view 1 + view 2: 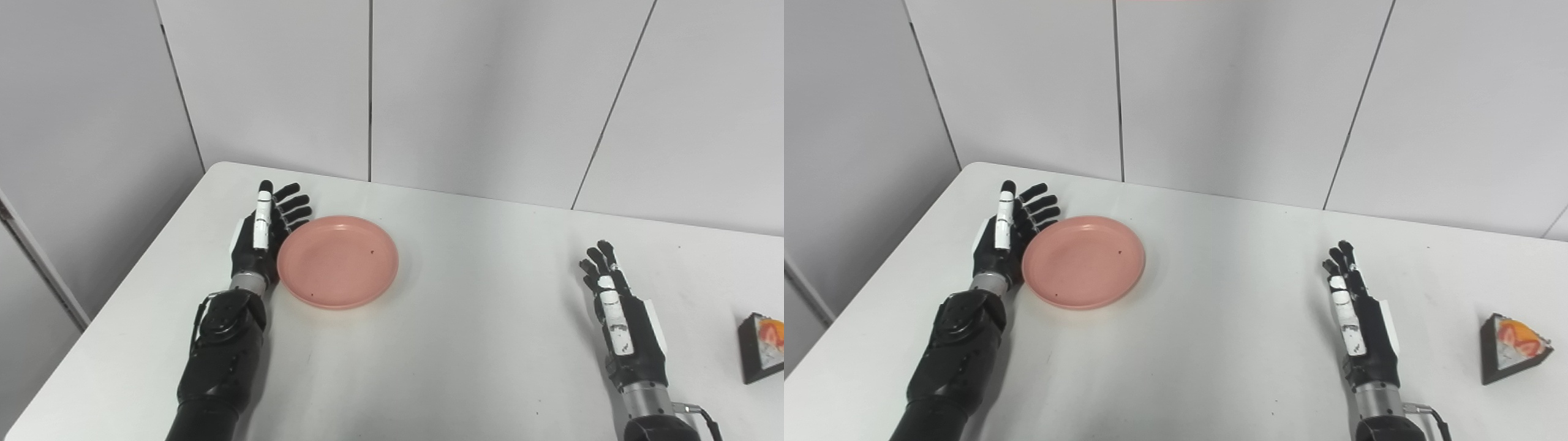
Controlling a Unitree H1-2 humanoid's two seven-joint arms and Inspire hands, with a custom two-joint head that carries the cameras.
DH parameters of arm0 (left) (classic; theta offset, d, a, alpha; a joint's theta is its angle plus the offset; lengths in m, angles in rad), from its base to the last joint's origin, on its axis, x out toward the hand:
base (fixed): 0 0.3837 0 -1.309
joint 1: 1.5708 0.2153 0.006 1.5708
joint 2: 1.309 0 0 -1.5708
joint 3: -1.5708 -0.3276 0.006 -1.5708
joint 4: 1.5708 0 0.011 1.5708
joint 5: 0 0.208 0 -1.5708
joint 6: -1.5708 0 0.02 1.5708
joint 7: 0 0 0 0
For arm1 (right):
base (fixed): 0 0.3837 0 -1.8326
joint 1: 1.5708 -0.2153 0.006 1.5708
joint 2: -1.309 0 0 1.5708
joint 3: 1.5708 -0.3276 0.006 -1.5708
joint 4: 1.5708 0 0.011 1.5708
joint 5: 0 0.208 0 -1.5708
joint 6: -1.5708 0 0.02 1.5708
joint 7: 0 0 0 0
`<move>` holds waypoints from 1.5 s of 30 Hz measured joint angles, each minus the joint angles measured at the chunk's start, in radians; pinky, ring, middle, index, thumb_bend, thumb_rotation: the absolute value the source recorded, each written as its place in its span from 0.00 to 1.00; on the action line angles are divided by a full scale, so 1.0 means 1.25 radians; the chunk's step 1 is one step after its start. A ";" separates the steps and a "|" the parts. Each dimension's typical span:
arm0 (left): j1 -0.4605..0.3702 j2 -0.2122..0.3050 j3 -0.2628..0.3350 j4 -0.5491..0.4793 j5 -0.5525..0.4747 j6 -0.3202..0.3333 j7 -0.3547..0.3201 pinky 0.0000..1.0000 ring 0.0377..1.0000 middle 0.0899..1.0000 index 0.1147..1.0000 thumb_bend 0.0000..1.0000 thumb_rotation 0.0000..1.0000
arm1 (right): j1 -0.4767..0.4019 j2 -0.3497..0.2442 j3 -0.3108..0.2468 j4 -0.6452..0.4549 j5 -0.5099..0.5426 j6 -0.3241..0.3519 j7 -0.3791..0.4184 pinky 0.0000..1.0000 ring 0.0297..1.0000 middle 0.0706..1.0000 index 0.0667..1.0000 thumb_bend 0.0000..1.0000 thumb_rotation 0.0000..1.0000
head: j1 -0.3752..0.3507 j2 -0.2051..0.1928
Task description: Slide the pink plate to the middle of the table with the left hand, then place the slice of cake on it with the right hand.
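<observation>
A plain white table [1213, 343] stands against pale grey wall panels [1237, 92], its rounded far-left corner at about 11 o'clock and its left edge running down toward 7 o'clock. The pink plate [1083, 260] lies left of centre at about 8 o'clock, the left hand [1007, 236] flat against its left rim, fingers spread and holding nothing. A broad bare stretch separates the plate from the right hand [1356, 312] at 4 o'clock, open and empty, with the slice of cake [1513, 348] well apart at 3 o'clock near the right border.
</observation>
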 measured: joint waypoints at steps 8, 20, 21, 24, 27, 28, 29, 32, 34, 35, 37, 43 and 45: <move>0.030 -0.027 -0.063 -0.059 0.044 0.039 -0.017 0.76 0.78 0.76 0.75 0.67 1.00 | -0.001 0.001 0.000 0.003 -0.009 0.000 -0.003 0.98 0.93 0.95 0.96 0.52 0.90 | -0.048 0.011; 0.079 -0.077 -0.086 -0.112 0.079 0.002 -0.004 0.78 0.79 0.78 0.76 0.63 0.97 | -0.001 0.012 0.003 -0.001 -0.031 0.002 -0.016 0.96 0.93 0.94 0.96 0.53 0.87 | -0.137 0.010; 0.082 -0.087 -0.085 -0.112 0.079 -0.008 0.001 0.78 0.80 0.78 0.76 0.63 0.97 | -0.001 0.014 0.004 -0.001 -0.032 0.003 -0.020 0.96 0.92 0.94 0.96 0.53 0.87 | -0.137 0.010; 0.096 -0.113 -0.084 -0.125 0.076 -0.023 0.002 0.80 0.81 0.80 0.77 0.61 0.94 | -0.001 0.021 0.007 -0.002 -0.042 0.004 -0.027 0.96 0.92 0.94 0.96 0.54 0.87 | -0.167 0.011; 0.116 -0.130 -0.096 -0.147 0.075 -0.024 -0.010 0.84 0.84 0.82 0.80 0.60 1.00 | -0.002 0.024 0.014 -0.002 -0.056 0.005 -0.032 0.95 0.92 0.94 0.96 0.57 0.90 | -0.202 0.017; 0.122 -0.130 -0.103 -0.153 0.075 -0.024 -0.020 0.84 0.84 0.83 0.81 0.60 1.00 | -0.002 0.025 0.016 -0.002 -0.061 0.005 -0.035 0.94 0.92 0.94 0.95 0.58 0.90 | -0.210 0.018; 0.128 -0.130 -0.107 -0.159 0.075 -0.023 -0.030 0.84 0.85 0.84 0.82 0.60 1.00 | -0.002 0.026 0.017 -0.003 -0.063 0.006 -0.038 0.94 0.91 0.94 0.95 0.58 0.90 | -0.217 0.020; 0.135 -0.129 -0.114 -0.167 0.075 -0.019 -0.040 0.84 0.85 0.84 0.82 0.62 1.00 | -0.002 0.036 0.020 -0.003 -0.074 0.011 -0.047 0.94 0.91 0.94 0.95 0.57 0.91 | -0.243 0.027; 0.135 -0.129 -0.114 -0.168 0.075 -0.016 -0.041 0.82 0.84 0.83 0.82 0.63 1.00 | -0.003 0.043 0.027 -0.003 -0.081 0.011 -0.050 0.94 0.91 0.94 0.95 0.55 0.93 | -0.255 0.029; 0.136 -0.130 -0.114 -0.169 0.075 -0.016 -0.041 0.82 0.84 0.83 0.82 0.63 1.00 | -0.004 0.044 0.030 -0.003 -0.084 0.011 -0.050 0.94 0.91 0.94 0.95 0.55 0.93 | -0.255 0.029; 0.137 -0.132 -0.115 -0.170 0.075 -0.018 -0.044 0.83 0.84 0.82 0.82 0.61 1.00 | -0.005 0.047 0.034 -0.002 -0.088 0.011 -0.053 0.94 0.91 0.94 0.95 0.54 0.92 | -0.264 0.037; 0.140 -0.135 -0.124 -0.161 0.076 -0.049 -0.055 0.88 0.88 0.86 0.85 0.60 1.00 | -0.006 0.052 0.034 -0.002 -0.086 0.011 -0.055 0.93 0.91 0.94 0.96 0.56 0.92 | -0.287 0.054; 0.142 -0.135 -0.132 -0.161 0.077 -0.055 -0.057 0.87 0.87 0.86 0.85 0.59 1.00 | -0.006 0.052 0.036 -0.002 -0.086 0.012 -0.055 0.93 0.91 0.94 0.95 0.56 0.92 | -0.293 0.059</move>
